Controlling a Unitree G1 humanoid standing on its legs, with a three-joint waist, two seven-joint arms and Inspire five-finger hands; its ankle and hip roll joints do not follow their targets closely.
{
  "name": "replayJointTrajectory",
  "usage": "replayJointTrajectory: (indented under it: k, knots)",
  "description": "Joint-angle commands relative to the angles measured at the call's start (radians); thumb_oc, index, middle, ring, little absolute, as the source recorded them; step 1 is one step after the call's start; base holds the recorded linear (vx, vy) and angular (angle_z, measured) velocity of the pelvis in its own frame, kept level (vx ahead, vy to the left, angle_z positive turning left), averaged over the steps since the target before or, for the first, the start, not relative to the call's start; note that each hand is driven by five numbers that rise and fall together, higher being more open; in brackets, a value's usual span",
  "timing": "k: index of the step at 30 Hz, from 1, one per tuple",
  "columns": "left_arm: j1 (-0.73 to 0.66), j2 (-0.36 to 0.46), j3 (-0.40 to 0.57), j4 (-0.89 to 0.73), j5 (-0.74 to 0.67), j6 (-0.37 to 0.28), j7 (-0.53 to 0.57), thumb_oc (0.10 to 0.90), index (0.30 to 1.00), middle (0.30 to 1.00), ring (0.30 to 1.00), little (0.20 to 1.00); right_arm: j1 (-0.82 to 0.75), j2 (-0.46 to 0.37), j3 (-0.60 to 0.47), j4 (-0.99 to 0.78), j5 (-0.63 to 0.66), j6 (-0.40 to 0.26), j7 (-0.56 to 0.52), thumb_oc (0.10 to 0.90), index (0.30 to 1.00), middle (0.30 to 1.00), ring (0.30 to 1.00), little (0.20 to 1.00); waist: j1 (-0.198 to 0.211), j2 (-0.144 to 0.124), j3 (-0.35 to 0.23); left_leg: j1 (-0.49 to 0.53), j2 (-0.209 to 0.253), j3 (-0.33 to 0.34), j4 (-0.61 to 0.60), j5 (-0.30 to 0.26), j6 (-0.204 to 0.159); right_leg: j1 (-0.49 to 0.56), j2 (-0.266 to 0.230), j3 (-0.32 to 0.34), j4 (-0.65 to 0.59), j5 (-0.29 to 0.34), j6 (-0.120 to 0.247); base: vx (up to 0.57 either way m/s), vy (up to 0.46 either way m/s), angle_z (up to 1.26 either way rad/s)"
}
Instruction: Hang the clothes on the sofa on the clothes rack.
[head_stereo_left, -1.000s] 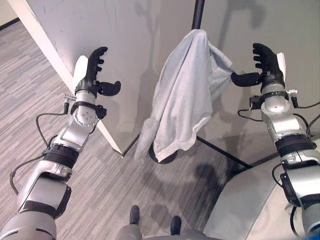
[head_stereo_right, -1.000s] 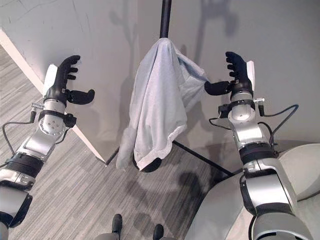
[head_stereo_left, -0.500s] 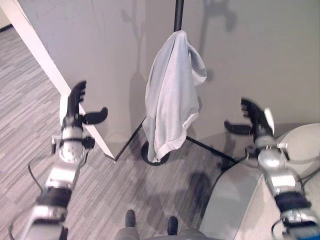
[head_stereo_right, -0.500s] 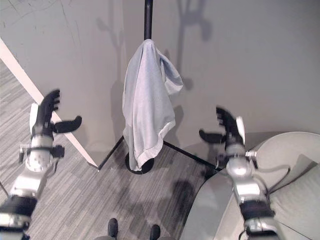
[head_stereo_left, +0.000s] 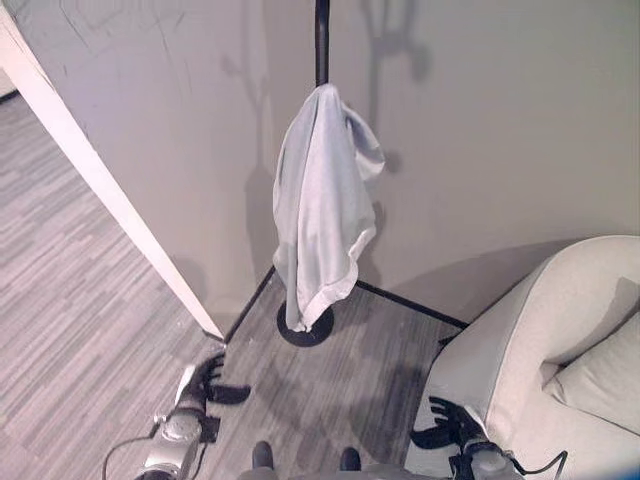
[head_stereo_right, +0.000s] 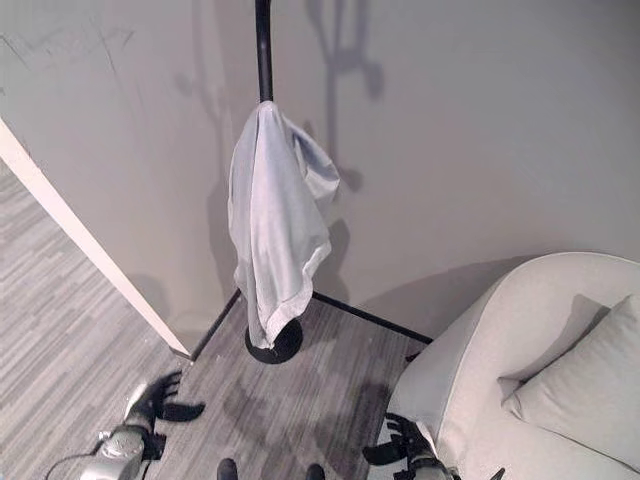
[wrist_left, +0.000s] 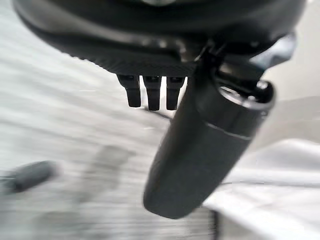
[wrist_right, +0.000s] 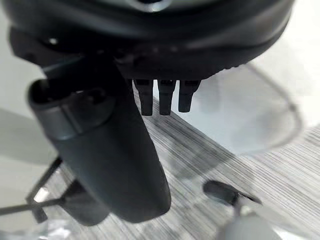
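Item: grey garment (head_stereo_left: 322, 205). Location: draped over the black clothes rack (head_stereo_left: 321, 40) in the wall corner, at 12 o'clock in the head views, hem hanging just above the rack's round base. No hand touches it.

Item: left hand (head_stereo_left: 207, 379). Location: 7 o'clock, low over the floor. State: fingers straight, thumb spread, empty. Change: a second ago it was raised beside the garment; now dropped well clear.

Item: right hand (head_stereo_left: 447, 427). Location: 5 o'clock, beside the sofa (head_stereo_left: 540, 330) arm. State: fingers spread, empty. Change: likewise lowered from beside the garment.

Item: view. Change: more of the sofa in sight than a second ago, now the arms have dropped.

Item: cushion (head_stereo_left: 600, 372), on the sofa seat at 4 o'clock.

Assessment: garment hung and released; hanging step judged complete. No other clothing shows on the visible part of the sofa.
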Motion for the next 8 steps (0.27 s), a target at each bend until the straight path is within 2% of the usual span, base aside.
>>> replayJointTrajectory:
  k: [1, 8]
  knots:
    - [-0.026, 0.001, 0.001, 0.102, 0.012, -0.040, -0.006, 0.800, 0.900, 0.900, 0.900, 0.900, -0.040, 0.002, -0.024, 0.097, 0.037, -0.001, -0.016, 0.800, 0.900, 0.900, 0.900, 0.900, 0.006, -0.042, -0.013, 0.042, -0.008, 0.024, 0.004, -0.146, -0.028, -0.021, -0.032, -0.045, 0.004, -0.011, 0.028, 0.00, 0.000, 0.00]
    - [-0.033, -0.019, 0.028, 0.202, -0.030, -0.043, 0.006, 0.800, 0.900, 0.900, 0.900, 0.900, -0.060, 0.018, 0.000, 0.151, 0.045, -0.003, -0.011, 0.800, 0.900, 0.900, 0.900, 0.900, 0.020, -0.044, -0.011, 0.037, -0.010, 0.021, 0.004, -0.142, -0.028, -0.025, -0.036, -0.048, 0.004, -0.008, 0.029, 0.00, 0.007, 0.02]
